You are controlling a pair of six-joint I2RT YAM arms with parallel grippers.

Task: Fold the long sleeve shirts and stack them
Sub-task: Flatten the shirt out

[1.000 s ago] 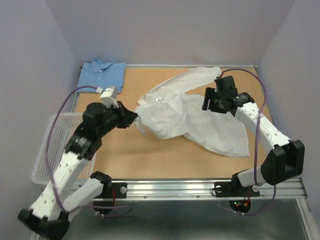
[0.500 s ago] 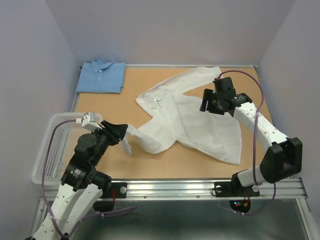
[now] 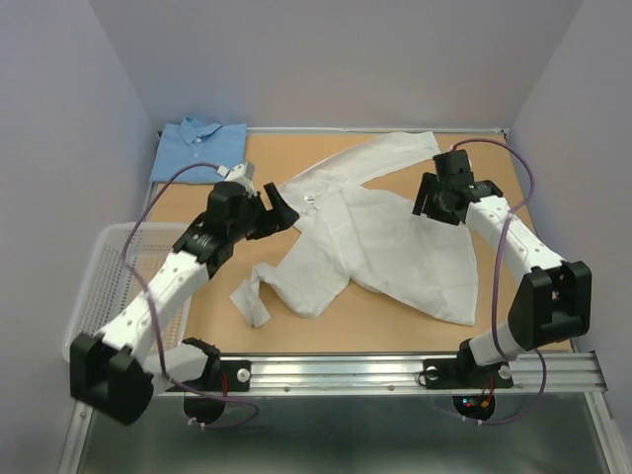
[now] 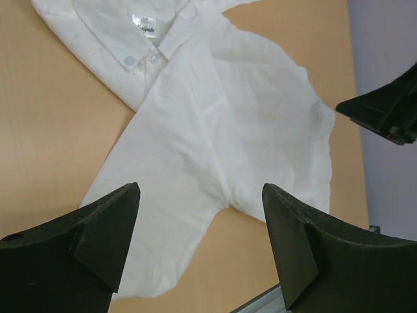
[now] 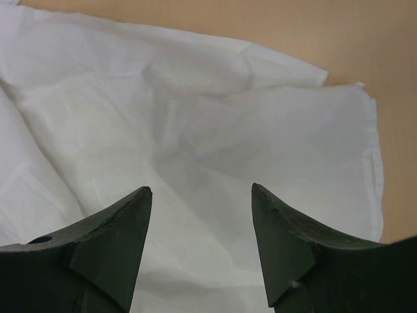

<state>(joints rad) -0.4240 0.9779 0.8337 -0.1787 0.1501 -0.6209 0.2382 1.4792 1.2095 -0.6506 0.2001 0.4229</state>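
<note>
Tan desk [image 3: 395,326], grey walls. White shirt [image 3: 385,242] lies unfolded and rumpled mid-desk, long axis diagonal: collar upper left, hem lower right, one sleeve trailing lower left, the other upper right. Blue shirt [image 3: 202,153] sits folded in the upper-left corner. Left gripper [image 3: 279,210] is open and empty, just beside the collar. Right gripper [image 3: 434,202] is open and empty, over the shirt's upper-right part. Left arm is nearer the collar and loose sleeve, so flattening probably comes next.
</note>
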